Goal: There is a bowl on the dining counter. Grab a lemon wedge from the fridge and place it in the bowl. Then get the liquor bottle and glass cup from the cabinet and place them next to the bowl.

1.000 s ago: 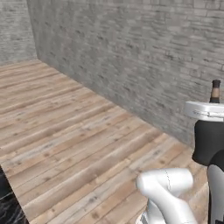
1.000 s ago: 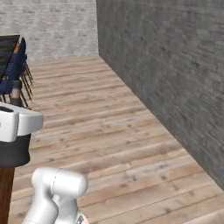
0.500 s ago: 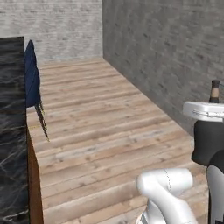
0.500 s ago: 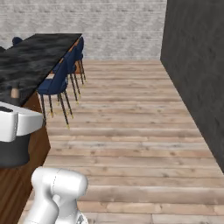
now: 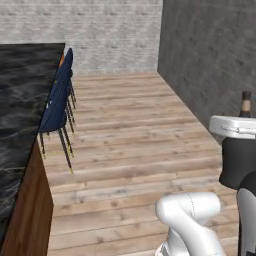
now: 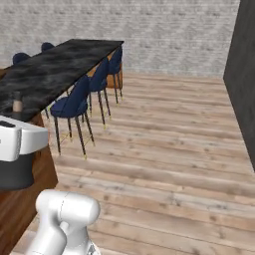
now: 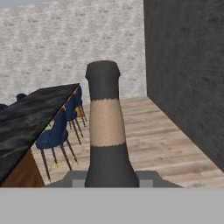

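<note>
Between the fingertips: a dark glass liquor bottle (image 7: 105, 131) with a tan paper band round its neck and a dark capped top stands upright, its long axis running straight up the hand view.
Grip: the two-finger gripper (image 7: 105, 179) is clenched on the bottle's upper body, a finger pressed to each side; the bottle is carried, not resting on anything.
Bottle in the base views: its capped neck pokes up above the white wrist at the right edge of the left base view (image 5: 245, 104), and at the left edge of the right base view (image 6: 17, 102).
Goal surface: the long glossy black marble dining counter (image 6: 55, 69) with warm-brown wood sides lies to the robot's left and ahead, well apart from the bottle.
Between bottle and counter: a row of dark-blue upholstered stools (image 6: 74, 105) stands along the counter's near edge, over a plank wood floor (image 5: 130, 130).
Bowl: none can be made out on the stretch of counter in view, so the place beside it cannot be judged.
Coming move, as a judgement: the bottle must travel leftward over the counter, kept upright.
</note>
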Controlling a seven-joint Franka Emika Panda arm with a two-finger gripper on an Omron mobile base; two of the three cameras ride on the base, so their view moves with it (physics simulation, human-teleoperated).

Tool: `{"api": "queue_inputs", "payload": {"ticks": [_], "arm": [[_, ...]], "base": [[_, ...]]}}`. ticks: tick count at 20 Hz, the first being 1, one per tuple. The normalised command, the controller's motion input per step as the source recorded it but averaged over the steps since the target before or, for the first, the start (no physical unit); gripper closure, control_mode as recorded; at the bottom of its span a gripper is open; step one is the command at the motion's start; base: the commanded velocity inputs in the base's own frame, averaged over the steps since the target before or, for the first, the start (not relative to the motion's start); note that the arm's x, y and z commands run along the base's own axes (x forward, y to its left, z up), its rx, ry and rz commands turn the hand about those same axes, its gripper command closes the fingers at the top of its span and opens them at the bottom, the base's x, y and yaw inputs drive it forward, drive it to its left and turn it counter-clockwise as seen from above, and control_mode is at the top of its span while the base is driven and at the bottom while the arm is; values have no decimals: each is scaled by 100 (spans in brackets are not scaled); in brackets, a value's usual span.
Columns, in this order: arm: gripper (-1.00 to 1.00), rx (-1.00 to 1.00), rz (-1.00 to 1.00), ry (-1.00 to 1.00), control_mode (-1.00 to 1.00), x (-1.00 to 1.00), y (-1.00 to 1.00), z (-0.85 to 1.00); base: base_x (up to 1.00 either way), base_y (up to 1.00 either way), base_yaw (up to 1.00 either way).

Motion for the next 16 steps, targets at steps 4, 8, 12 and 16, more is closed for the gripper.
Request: {"api": "queue_inputs", "payload": {"ticks": [4, 8, 12, 16], "arm": [[100, 0, 0, 0, 100, 0, 0, 0], [100, 0, 0, 0, 100, 0, 0, 0], [100, 0, 0, 0, 100, 0, 0, 0], [100, 0, 0, 0, 100, 0, 0, 0]], "base": [[99, -85, 17], [100, -67, 16], [100, -45, 14], [100, -36, 13]]}}
